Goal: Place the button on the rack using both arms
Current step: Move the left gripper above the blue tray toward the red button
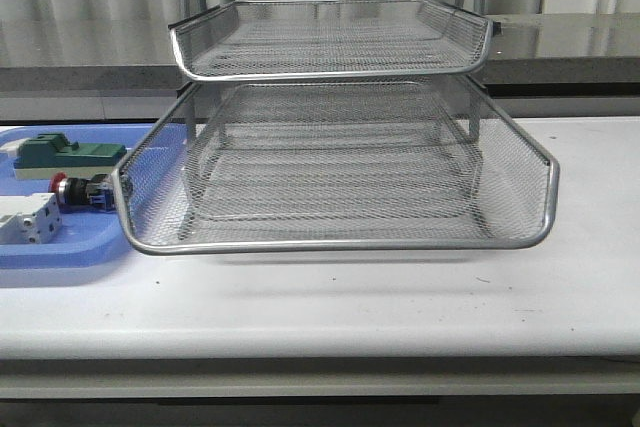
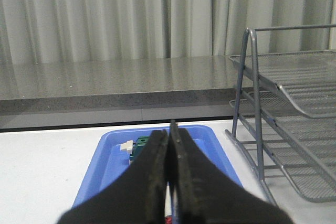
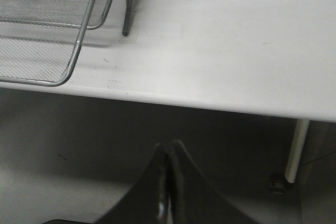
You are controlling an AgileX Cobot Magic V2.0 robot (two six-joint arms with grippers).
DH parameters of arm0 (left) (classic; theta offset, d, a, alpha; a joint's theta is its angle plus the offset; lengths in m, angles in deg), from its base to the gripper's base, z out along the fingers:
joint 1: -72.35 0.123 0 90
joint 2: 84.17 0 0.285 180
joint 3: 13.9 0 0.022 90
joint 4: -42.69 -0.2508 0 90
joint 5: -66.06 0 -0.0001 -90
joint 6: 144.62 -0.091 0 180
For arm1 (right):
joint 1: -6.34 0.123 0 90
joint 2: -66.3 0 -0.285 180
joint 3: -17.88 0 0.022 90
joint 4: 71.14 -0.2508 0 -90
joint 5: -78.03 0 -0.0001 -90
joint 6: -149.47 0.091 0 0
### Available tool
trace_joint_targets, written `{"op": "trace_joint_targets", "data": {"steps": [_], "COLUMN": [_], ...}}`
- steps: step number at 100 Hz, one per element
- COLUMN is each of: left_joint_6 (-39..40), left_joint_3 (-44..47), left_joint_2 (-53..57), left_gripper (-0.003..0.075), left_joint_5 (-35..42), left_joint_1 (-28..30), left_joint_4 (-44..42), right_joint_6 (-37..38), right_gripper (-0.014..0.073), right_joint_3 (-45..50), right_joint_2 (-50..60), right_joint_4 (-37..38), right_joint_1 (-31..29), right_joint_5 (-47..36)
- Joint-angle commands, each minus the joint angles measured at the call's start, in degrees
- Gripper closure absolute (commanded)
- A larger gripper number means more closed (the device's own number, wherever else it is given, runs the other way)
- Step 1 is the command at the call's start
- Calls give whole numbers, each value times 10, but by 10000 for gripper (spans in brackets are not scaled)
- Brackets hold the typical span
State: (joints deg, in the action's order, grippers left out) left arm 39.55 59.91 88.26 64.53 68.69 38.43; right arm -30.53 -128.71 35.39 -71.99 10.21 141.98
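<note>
The button (image 1: 78, 190), with a red head, black body and blue rear block, lies in the blue tray (image 1: 60, 247) at the table's left, right beside the rack's front left corner. The silver wire-mesh rack (image 1: 340, 167) stands mid-table, its middle tier slid forward; it also shows in the left wrist view (image 2: 294, 129) and the right wrist view (image 3: 47, 30). My left gripper (image 2: 169, 135) is shut and empty, above the tray's near side. A sliver of the button's red (image 2: 168, 219) shows between its fingers. My right gripper (image 3: 170, 148) is shut and empty, above and out in front of the table's front edge. Neither arm shows in the front view.
In the blue tray (image 2: 113, 161) lie a green-topped block (image 1: 65, 152), also visible in the left wrist view (image 2: 139, 148), and a white terminal block (image 1: 28, 219). A grey counter ledge (image 1: 560, 47) runs behind the table. A table leg (image 3: 295, 150) stands right of my right gripper.
</note>
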Motion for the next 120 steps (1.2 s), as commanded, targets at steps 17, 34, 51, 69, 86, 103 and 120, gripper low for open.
{"op": "trace_joint_targets", "data": {"steps": [17,34,51,69,86,103,120], "left_joint_6": [7,7,-13,-49,-49,-50,-76], "left_joint_3": [-154,-283,-424,-533,-591,-629,-637], "left_joint_2": [-116,-259,-422,-574,-679,-751,-784], "left_gripper": [740,740,740,740,740,738,551], "left_joint_5": [-38,-149,-300,-352,-357,-358,-373], "left_joint_1": [2,2,2,2,2,2,1], "left_joint_4": [43,43,43,43,43,43,43], "right_joint_6": [0,0,0,0,0,0,0], "right_gripper": [664,664,664,664,664,664,664], "right_joint_3": [-19,-19,-19,-19,-19,-19,-19], "right_joint_2": [-4,-4,-4,-4,-4,-4,-4], "right_joint_4": [5,5,5,5,5,5,5], "right_joint_1": [0,0,0,0,0,0,0], "right_joint_5": [-33,-33,-33,-33,-33,-33,-33]}}
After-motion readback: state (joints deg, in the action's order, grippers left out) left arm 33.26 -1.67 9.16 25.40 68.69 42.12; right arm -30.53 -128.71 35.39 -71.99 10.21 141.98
